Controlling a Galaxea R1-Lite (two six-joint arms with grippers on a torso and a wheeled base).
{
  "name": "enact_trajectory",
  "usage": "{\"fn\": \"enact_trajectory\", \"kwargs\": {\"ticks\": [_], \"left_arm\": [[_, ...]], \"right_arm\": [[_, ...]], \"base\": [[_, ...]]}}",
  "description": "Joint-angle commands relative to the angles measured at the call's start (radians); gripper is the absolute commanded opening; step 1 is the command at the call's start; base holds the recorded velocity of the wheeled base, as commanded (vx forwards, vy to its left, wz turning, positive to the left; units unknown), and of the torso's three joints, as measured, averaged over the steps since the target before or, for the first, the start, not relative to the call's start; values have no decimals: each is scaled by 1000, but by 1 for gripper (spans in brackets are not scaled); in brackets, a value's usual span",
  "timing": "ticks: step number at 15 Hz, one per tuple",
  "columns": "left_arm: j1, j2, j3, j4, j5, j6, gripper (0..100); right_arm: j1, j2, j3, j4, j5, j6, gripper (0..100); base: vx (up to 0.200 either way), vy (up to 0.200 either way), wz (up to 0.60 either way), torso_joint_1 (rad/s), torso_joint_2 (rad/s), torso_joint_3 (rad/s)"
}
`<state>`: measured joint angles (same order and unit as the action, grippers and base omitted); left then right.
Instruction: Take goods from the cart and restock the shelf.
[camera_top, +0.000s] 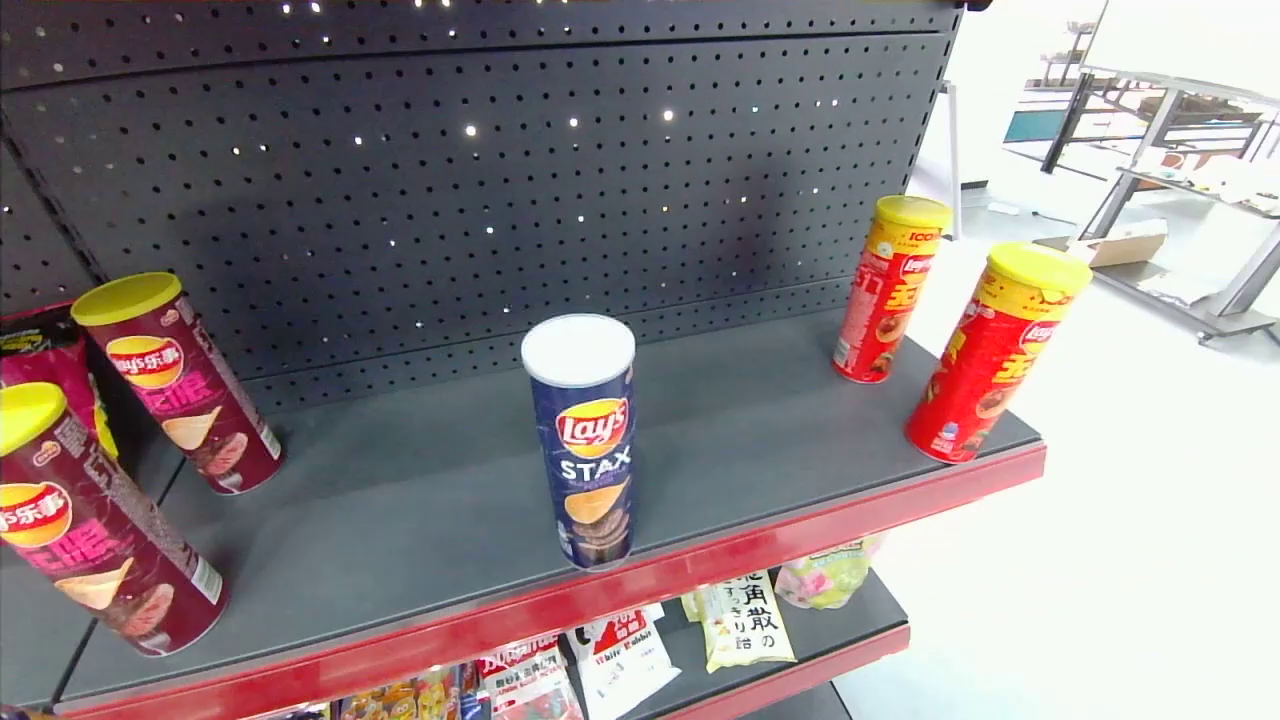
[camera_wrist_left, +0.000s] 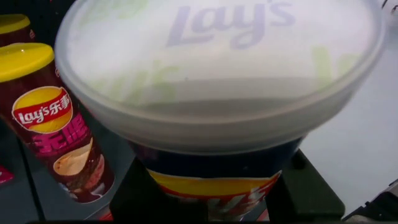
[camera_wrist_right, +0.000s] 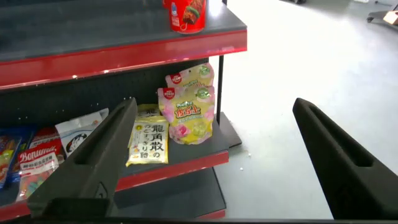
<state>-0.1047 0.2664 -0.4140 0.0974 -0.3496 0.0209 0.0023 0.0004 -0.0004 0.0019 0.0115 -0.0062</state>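
Note:
A dark blue chips can with a white lid (camera_wrist_left: 217, 74) sits right in front of the left wrist camera, and my left gripper (camera_wrist_left: 217, 208) is shut on it, dark fingers (camera_wrist_left: 308, 196) at both sides of its body. Another blue can (camera_top: 590, 440) stands upright near the front edge of the grey shelf (camera_top: 420, 500). Two maroon cans (camera_top: 175, 385) (camera_top: 85, 530) stand at the shelf's left, two red cans (camera_top: 890, 290) (camera_top: 990, 355) at its right end. My right gripper (camera_wrist_right: 214, 124) is open and holds nothing, low down beside the lower shelf.
A black pegboard (camera_top: 500, 180) backs the shelf, whose front lip is red (camera_top: 600, 590). Snack bags (camera_wrist_right: 186, 109) lie on the lower shelf (camera_wrist_right: 180, 158). Open floor (camera_top: 1120, 500) lies to the right, with metal racks (camera_top: 1180, 170) farther off.

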Motion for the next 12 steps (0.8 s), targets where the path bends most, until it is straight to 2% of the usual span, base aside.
{"fn": "enact_trajectory", "kwargs": {"ticks": [1,8,10,11,12], "left_arm": [[0,33,-5,-2,0,-1,0],[-3,277,-111,-12,-22,-1,0],[-10,370,-115,-78,-100,5,0],[-10,390,-117,-88,-112,7,0],[-13,470,-120,-120,-132,51,0]], "right_arm": [[1,0,0,0,1,0,100],[1,0,0,0,1,3,100],[1,0,0,0,1,3,100],[1,0,0,0,1,3,100],[1,0,0,1,1,3,100]], "base": [[0,0,0,0,0,0],[0,0,0,0,0,0],[0,0,0,0,0,0],[0,0,0,0,0,0],[0,0,0,0,0,0]]}}
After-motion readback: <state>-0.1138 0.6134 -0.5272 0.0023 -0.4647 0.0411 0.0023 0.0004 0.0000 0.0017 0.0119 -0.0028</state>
